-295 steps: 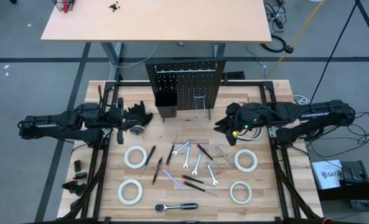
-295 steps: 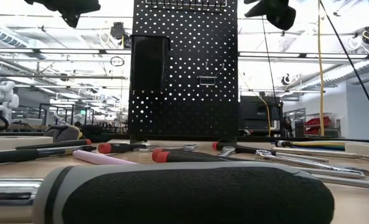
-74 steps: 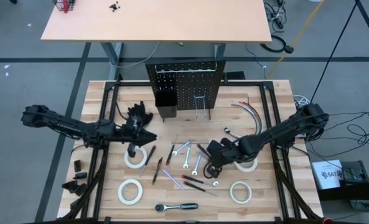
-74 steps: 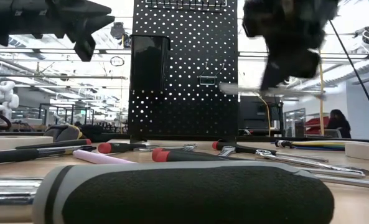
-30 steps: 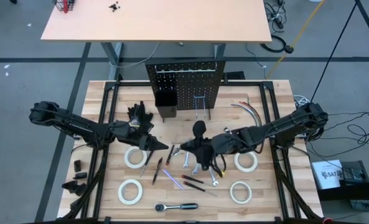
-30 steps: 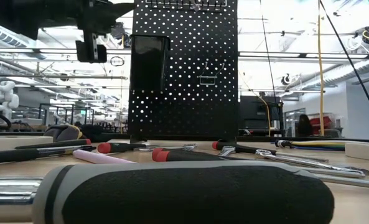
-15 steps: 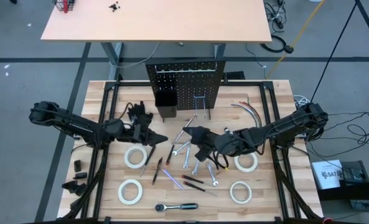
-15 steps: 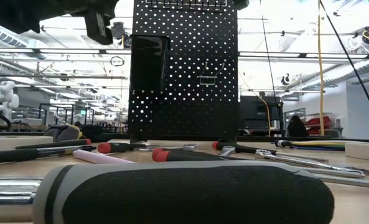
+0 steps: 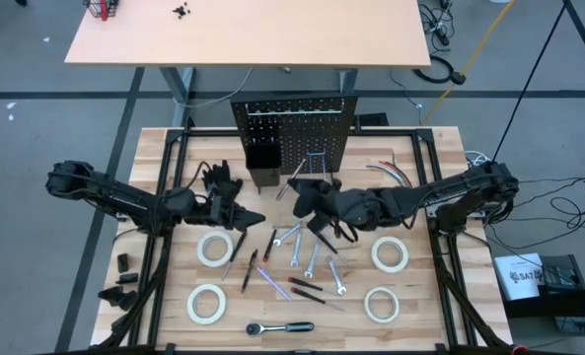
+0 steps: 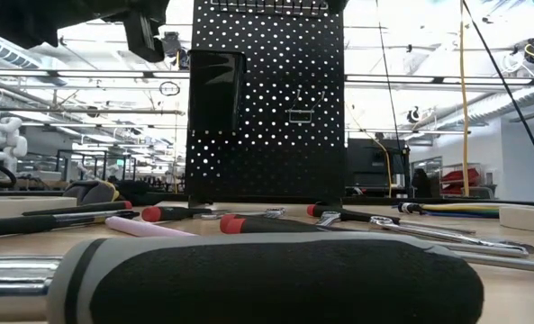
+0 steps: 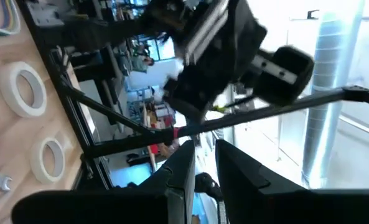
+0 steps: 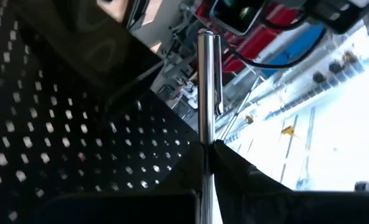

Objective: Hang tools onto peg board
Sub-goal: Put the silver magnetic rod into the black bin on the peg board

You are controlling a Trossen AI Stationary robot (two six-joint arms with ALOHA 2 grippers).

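Observation:
The peg board stands upright at the table's far middle, with a black bin and a wire hook on its face. My right gripper hovers just in front of it, shut on a silver pen-like tool. My left gripper hangs in the air left of the tool pile; its fingers stand a narrow gap apart with nothing between them. Wrenches and screwdrivers lie flat on the table, as do tape rolls and a ratchet. My right gripper pinches the tool between its two fingers near the middle. The fingers come roughly level from the table's right. The shaft runs on past the fingertips toward the peg board, lifted clear of the table.
Black gloves lie left of the bin and curved cables right of the board. More tape rolls sit on the right side. The ratchet's handle fills the low view's foreground. A black frame borders the table.
My right gripper has risen and gone toward the peg board with the pen-like tool, rolling about its own axis, so the tool now points at the board. My left gripper has risen a little and tipped its fingers upward.

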